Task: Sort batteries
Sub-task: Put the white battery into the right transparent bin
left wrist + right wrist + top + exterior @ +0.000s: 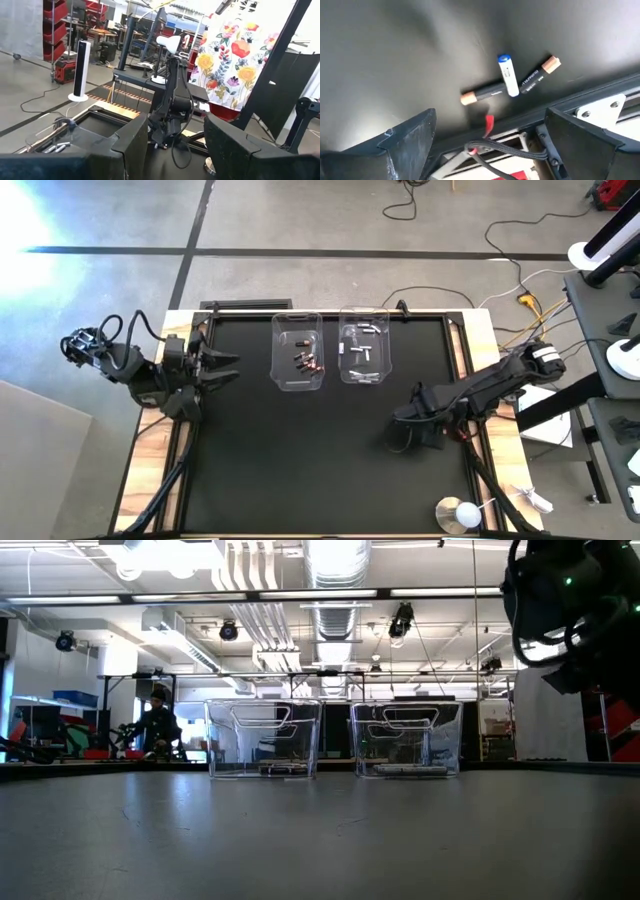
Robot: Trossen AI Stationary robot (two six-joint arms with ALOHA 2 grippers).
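1. The right gripper (405,432) is seen low over the black mat near the table's right edge, its two dark fingers (407,145) set wide apart with nothing between them.
2. Just ahead of those open fingers, three loose batteries are seen lying flat on the mat: a white battery with a blue cap (507,75), a dark battery with a copper end (536,76) and a second dark battery with a copper end (482,93).
3. The three are bunched together. The white one lies across the gap between the two dark ones and appears to touch both; whether it rests on top of them cannot be told.
4. The long axes differ: the white battery's axis runs roughly along the line from the gripper outward, while the two dark ones lie slanted across it. A pick is judged to need the fingers turned square to whichever axis is chosen.
5. Beside this cluster, the table's metal side rail (600,107) and a loose cable (495,152) are seen close by, so little room for a wide approach is judged to be left on that side.
6. Farther out, two clear plastic tubs are set at the table's far end: the left tub (297,351) holds dark batteries, the right tub (364,345) holds white ones.
7. The left gripper (222,368) is parked at the table's left edge, its fingers apart and empty, well away from the loose batteries; the right arm is clearly the nearer one.
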